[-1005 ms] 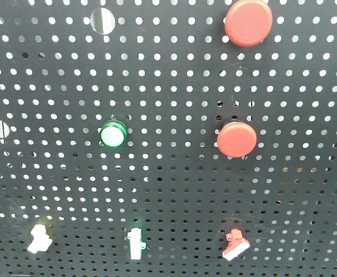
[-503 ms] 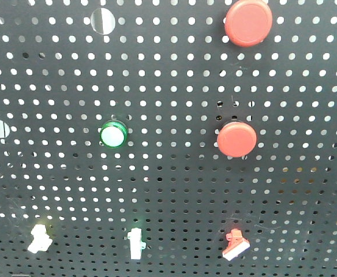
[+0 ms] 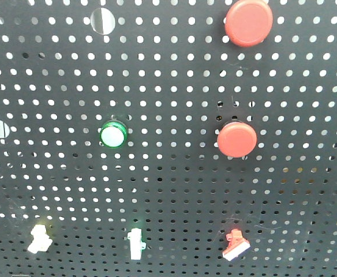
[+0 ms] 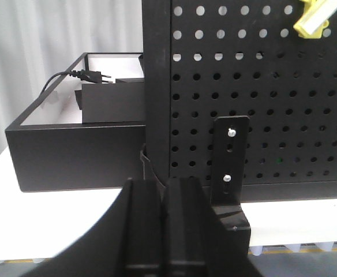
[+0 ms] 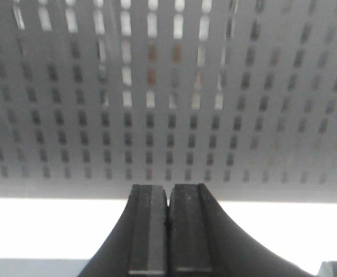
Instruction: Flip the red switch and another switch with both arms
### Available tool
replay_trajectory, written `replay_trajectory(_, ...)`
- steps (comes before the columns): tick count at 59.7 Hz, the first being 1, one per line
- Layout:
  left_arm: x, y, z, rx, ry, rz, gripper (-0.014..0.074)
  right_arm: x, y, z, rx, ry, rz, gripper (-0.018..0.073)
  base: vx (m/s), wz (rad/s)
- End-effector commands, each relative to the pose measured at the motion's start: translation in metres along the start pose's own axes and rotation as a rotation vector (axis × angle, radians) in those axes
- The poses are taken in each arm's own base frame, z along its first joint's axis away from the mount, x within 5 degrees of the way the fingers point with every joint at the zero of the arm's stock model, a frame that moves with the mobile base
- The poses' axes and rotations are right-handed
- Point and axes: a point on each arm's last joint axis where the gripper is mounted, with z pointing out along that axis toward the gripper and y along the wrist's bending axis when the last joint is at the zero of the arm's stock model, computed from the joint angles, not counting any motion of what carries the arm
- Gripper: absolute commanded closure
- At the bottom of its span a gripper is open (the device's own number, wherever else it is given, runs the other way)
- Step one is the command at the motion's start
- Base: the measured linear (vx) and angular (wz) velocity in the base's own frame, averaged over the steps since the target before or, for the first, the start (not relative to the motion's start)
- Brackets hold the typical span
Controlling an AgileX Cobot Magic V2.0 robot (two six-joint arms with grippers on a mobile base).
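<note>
The red switch (image 3: 235,244) sits low on the right of a black pegboard (image 3: 174,190) in the front view, its white lever bar slanting from lower left up to the right under the red body. The white switch (image 3: 38,239), chunky and faintly yellowish, sits at the same height far to the left, its lever angled down to the left. Between them stands a slim white toggle (image 3: 135,242), upright, its long axis vertical. Higher up, a green-ringed button (image 3: 112,134) is mounted left of centre, with a round red button (image 3: 236,139) level with it on the right and a second red button (image 3: 248,21) near the top edge. Neither arm appears in the front view; only the wrist cameras show them. The left gripper (image 4: 164,231) has its jaws pressed together on nothing, low before the board's black upright frame (image 4: 156,86) and a screwed bracket (image 4: 231,164). This view also shows the yellowish switch (image 4: 314,17) at the top right, a black tray (image 4: 70,150) holding a plug and cable (image 4: 82,75), the white desk (image 4: 53,231), and a pale curtain behind. The right gripper (image 5: 168,231), jaws likewise closed and empty, faces a blurred stretch of perforated board (image 5: 168,104) at close range, with the bright desk edge beneath.
</note>
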Motion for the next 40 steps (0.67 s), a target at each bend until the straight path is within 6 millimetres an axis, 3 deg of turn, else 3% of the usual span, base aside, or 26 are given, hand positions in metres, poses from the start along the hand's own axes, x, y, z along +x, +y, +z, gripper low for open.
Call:
replay_trajectory(1, -0.0014, 0.0, 0.0003, 0.002, -0.073, -0.009, 0.0594, -0.0072, -0.0011, -0.001, 0.017, -0.099, -0.007, 0.0566, 0.0, 0.0)
replay_trajectory(40, -0.0014, 0.0, 0.0003, 0.002, -0.073, -0.009, 0.0594, -0.0072, -0.0011, -0.001, 0.017, -0.099, -0.008, 0.0566, 0.0, 0.0)
